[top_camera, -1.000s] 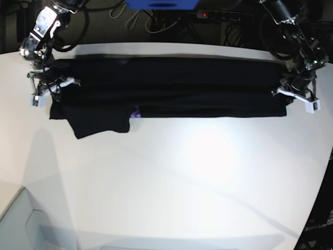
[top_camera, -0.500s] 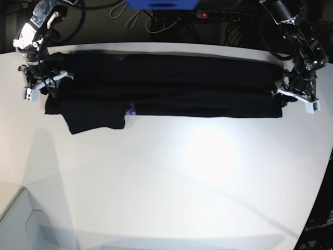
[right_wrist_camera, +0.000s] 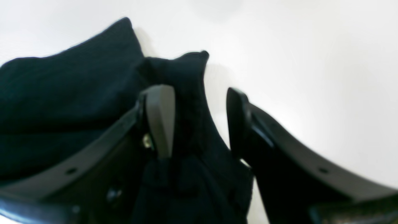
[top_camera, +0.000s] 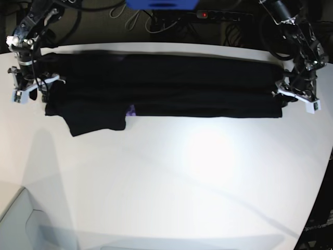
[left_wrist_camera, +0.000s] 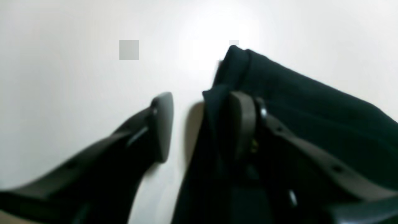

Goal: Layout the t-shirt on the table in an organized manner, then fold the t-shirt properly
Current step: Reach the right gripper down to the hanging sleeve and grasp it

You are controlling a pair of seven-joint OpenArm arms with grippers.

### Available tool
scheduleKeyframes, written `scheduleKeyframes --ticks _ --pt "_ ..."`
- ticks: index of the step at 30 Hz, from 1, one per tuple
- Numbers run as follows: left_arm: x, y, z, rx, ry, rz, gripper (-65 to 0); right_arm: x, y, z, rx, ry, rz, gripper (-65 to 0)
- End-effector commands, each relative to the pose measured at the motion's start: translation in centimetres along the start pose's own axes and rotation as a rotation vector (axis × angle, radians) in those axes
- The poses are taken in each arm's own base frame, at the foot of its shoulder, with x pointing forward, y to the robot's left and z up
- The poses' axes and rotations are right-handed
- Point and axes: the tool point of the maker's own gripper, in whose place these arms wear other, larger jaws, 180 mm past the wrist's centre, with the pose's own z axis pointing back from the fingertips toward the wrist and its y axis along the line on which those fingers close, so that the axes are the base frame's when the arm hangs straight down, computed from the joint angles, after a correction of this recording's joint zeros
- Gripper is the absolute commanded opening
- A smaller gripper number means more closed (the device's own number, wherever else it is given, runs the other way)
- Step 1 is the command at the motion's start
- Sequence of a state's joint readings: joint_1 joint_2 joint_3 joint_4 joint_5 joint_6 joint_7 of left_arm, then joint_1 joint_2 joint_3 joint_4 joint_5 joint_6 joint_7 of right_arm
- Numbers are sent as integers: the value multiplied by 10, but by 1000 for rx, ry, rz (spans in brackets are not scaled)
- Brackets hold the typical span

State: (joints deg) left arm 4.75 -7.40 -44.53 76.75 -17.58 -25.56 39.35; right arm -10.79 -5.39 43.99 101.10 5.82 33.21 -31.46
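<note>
Two grippers of mine sit at opposite ends of the t-shirt (top_camera: 166,86), which lies stretched in a long black band across the far part of the table (top_camera: 171,182). My left gripper (left_wrist_camera: 199,124) has its jaws apart, one finger (left_wrist_camera: 242,124) resting against the shirt's folded edge, the other over bare table beside it. My right gripper (right_wrist_camera: 199,121) is likewise spread, with one finger over the shirt's end and the other over bare table. A sleeve and a purple patch (top_camera: 132,110) poke from the shirt's near edge.
</note>
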Motion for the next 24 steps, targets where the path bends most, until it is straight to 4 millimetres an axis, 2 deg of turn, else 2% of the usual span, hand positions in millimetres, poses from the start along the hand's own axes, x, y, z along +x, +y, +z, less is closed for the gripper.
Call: scheduleKeyframes --ticks 1,7,10,14,17,20,24 --pt "-1 3 0 14 21 -11 -366 15 -4 2 -7 -53 9 -366" --pt "-2 1 0 11 22 -11 -366 21 6 -3 22 -58 18 -365" --pt "-2 1 0 11 22 -11 -366 33 29 -17 89 -25 79 -356" --pt "-1 1 0 11 20 -13 -366 48 62 -33 170 18 140 -301" --pt "-1 1 1 11 20 -14 -366 62 78 -44 207 17 154 -291" --pt "-3 2 1 12 23 -16 -366 60 87 -64 240 52 125 -291" --pt "-4 4 2 16 26 -12 -366 53 86 -87 263 105 99 -291"
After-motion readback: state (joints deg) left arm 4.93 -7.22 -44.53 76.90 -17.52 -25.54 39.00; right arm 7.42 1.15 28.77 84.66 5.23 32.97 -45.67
